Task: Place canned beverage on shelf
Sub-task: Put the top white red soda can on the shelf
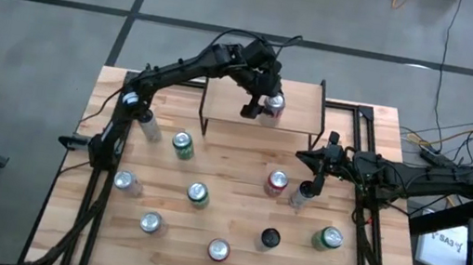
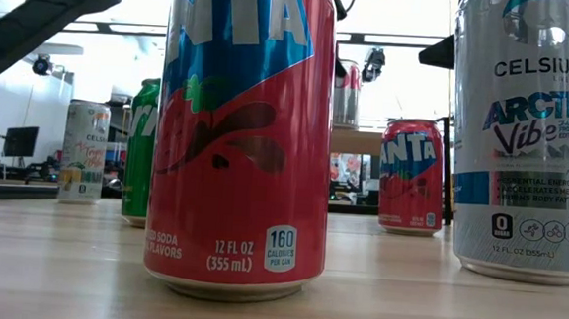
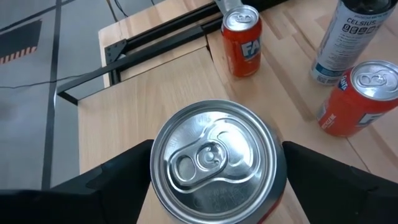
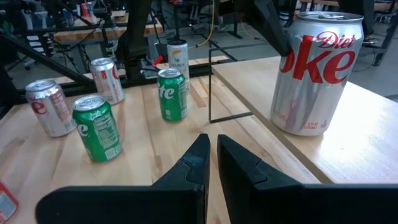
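A silver Diet Coke can (image 4: 314,71) stands upright with its base on the shelf's light wood top (image 4: 348,143), near the shelf's right half (image 1: 300,114). The left wrist view looks down on the can's lid (image 3: 214,162). My left gripper (image 3: 217,146) reaches over the shelf from the left, slanting down, with one finger on each side of the can. My right gripper (image 4: 213,146) hangs shut and bare at the table's right (image 1: 309,162), pointing toward the shelf. My left gripper's two fingers (image 3: 124,174) stand close at opposite sides of the can's wall, just below its rim (image 3: 155,155), coming slanting down from the table's left. Whether they touch the wall I cannot tell. The can stands upright on the shelf board.
Several cans stand on the tabletop in front of the shelf: green Sprite cans (image 1: 183,145) (image 1: 327,238), a red Fanta can (image 1: 277,184) and silver ones (image 1: 125,182). A Fanta can (image 2: 241,137) and a Celsius can (image 2: 524,135) stand near the front edge.
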{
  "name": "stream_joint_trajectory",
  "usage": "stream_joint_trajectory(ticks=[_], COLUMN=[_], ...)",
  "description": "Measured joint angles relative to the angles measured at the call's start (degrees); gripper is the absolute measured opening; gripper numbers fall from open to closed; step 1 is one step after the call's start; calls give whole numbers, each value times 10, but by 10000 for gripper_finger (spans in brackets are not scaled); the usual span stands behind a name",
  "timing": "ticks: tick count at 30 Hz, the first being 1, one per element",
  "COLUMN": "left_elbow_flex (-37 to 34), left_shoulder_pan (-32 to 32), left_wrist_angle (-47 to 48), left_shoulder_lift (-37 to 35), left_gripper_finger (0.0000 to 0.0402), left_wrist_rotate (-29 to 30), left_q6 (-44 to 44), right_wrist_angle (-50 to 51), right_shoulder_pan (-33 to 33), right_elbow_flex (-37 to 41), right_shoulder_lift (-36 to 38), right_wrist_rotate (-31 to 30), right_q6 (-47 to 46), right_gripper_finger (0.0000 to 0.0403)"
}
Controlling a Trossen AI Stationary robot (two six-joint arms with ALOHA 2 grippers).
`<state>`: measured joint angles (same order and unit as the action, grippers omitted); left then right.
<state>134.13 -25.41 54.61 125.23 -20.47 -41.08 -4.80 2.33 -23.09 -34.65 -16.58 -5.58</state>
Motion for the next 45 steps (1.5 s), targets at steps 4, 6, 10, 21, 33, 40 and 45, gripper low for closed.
stream_joint_trajectory(ticks=[4,6,10,21,33,40,45], left_elbow_flex=[0,0,7,8,8,7,3], left_shoulder_pan=[0,-2,-5,-7,-12,0,35], left_wrist_angle=[0,0,7,26,71,151,176], left_shoulder_lift=[0,0,-1,-20,-75,-101,-111], left_gripper_finger=[337,337,338,339,339,298,190], left_wrist_rotate=[5,5,16,22,49,21,15], left_q6=[0,0,0,0,45,69,71], right_wrist_angle=[0,0,0,-2,-2,-4,-24], right_shoulder_pan=[0,0,0,0,0,0,0], right_elbow_flex=[0,0,0,0,0,0,0], right_shoulder_lift=[0,0,0,0,0,0,0], right_wrist_rotate=[0,0,0,0,0,0,0], right_q6=[-6,-6,-6,-5,-8,-13,-13], right_gripper_finger=[22,22,22,22,22,22,22])
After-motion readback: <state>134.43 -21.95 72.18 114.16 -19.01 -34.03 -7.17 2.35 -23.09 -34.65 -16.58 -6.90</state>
